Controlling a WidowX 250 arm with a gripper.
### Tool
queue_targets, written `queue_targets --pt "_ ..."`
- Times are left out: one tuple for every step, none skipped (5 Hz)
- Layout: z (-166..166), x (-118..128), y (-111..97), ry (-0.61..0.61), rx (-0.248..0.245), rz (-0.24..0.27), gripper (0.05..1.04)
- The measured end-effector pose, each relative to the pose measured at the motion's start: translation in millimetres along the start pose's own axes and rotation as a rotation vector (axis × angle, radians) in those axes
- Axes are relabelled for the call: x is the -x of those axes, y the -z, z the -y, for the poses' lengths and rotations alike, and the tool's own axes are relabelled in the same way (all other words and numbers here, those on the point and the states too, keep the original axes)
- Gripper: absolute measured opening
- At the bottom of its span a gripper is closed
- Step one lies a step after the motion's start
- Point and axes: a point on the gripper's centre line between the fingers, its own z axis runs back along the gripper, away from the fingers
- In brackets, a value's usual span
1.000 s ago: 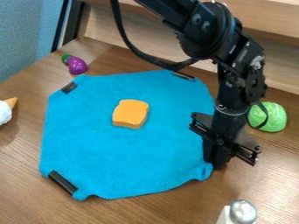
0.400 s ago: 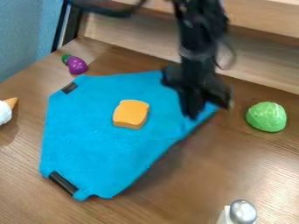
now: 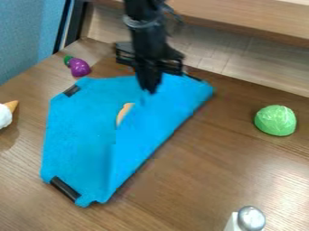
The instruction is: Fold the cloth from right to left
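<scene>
The black gripper (image 3: 149, 88) hangs over the upper middle of the blue cloth (image 3: 78, 135), shut on the cloth's lifted right part. That part is folded over leftward, leaving a slanted edge from the upper right down to the bottom. The orange bread-shaped toy (image 3: 123, 113) lies on the cloth, most of it covered by the flap and only its left edge showing. Black strips show at the cloth's upper left and lower left corners, with another near its upper right.
A purple toy eggplant (image 3: 79, 67) lies behind the cloth at upper left. The green toy (image 3: 275, 120) sits at right, a silver-topped shaker (image 3: 250, 218) at lower right, a white toy cone (image 3: 5, 114) at the left edge. A wooden ledge (image 3: 241, 58) runs behind.
The gripper has travelled from the cloth's lower right corner up and leftward, carrying the cloth's right side with it. The flap now covers most of the orange toy, which was fully exposed before.
</scene>
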Motion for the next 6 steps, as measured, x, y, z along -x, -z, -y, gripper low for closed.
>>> queue_targets --pt "-45.3 0.0 -2.1 -0.095 -0.025 -0.004 0.059" --pt "-71.6 -3.1 1.9 -0.121 -0.039 -0.022 0.059" --pt "-102.1 -4.4 16.5 -0.159 -0.056 -0.06 0.059" --pt "-112.9 -5.1 33.1 -0.131 -0.067 -0.095 0.059" --pt "-128.4 -3.0 49.9 -0.122 -0.083 -0.124 0.079" --pt "-138.3 4.3 65.5 -0.128 -0.095 -0.165 0.245"
